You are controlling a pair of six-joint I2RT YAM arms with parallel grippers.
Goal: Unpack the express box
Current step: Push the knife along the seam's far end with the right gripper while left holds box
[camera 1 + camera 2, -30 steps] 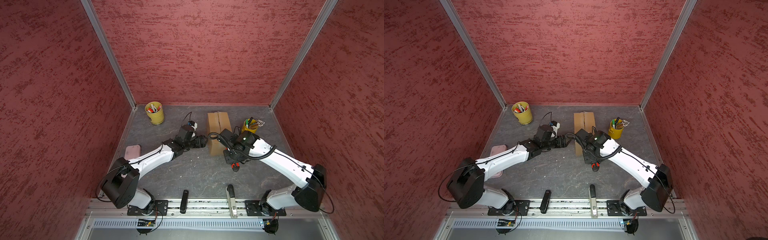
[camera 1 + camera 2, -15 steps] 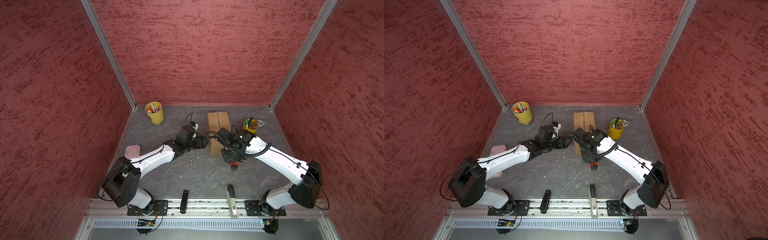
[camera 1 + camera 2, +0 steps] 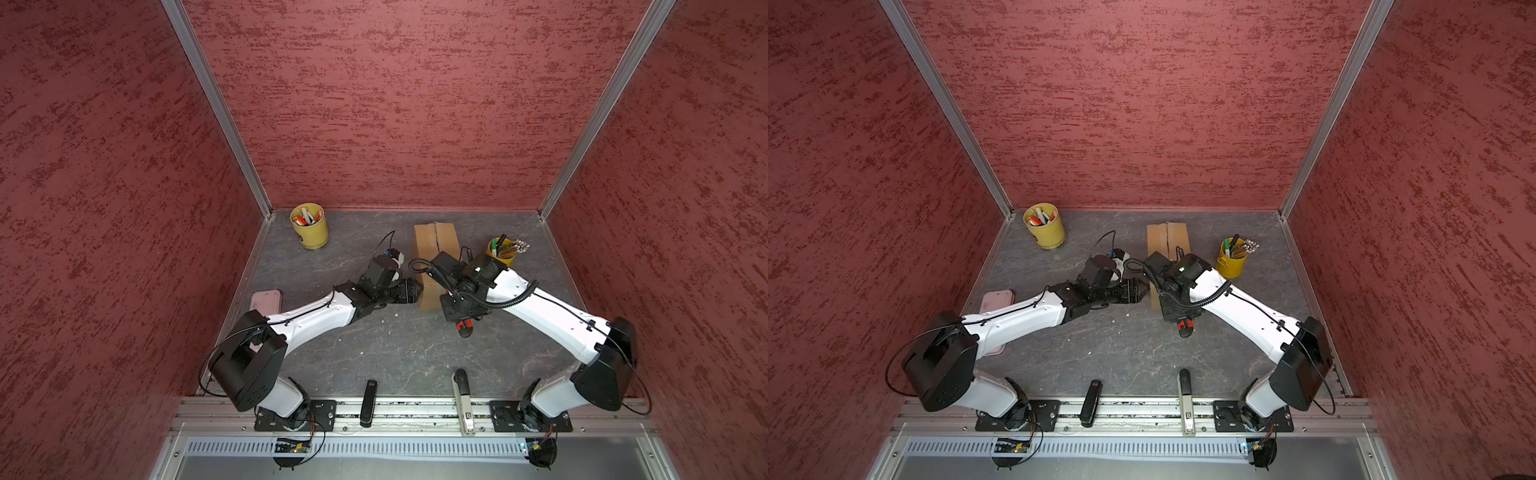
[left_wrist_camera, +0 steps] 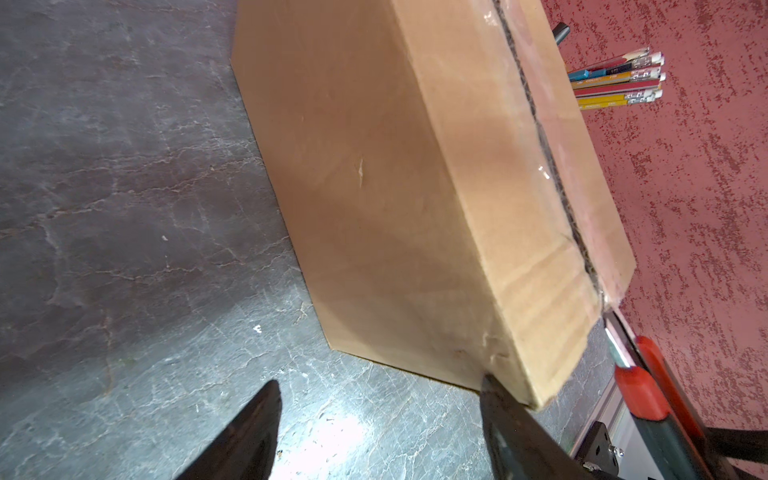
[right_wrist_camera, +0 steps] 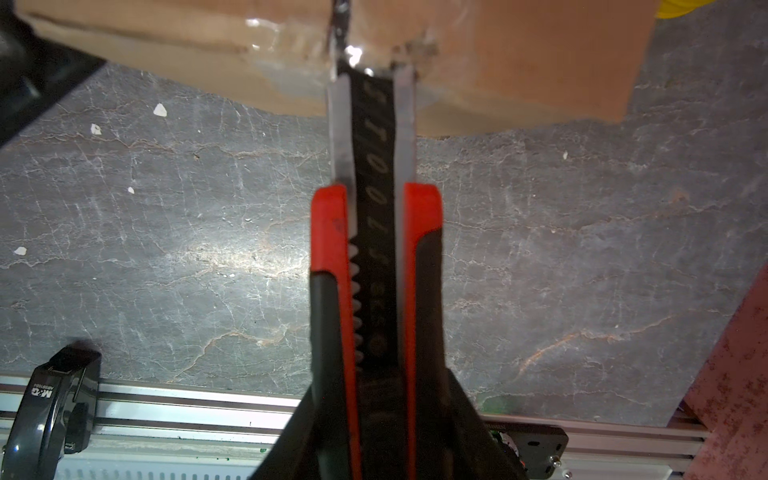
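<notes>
Left gripper [image 4: 380, 395]: spread, one tip at express box [image 4: 374, 187] corner.
Right gripper [image 5: 380, 432]: pinching utility knife [image 5: 374, 257], blade at taped seam [image 5: 340, 25].

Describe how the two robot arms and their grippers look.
Left arm and right arm: white shells, black joint housings. A black corrugated cable loops beside the right arm; a thin black wire runs along the left. Left gripper fingers are black, tapered.

Even bright light; glare patch on tabletop [image 4: 332, 436]; right wrist close-up soft, blurred.
</notes>
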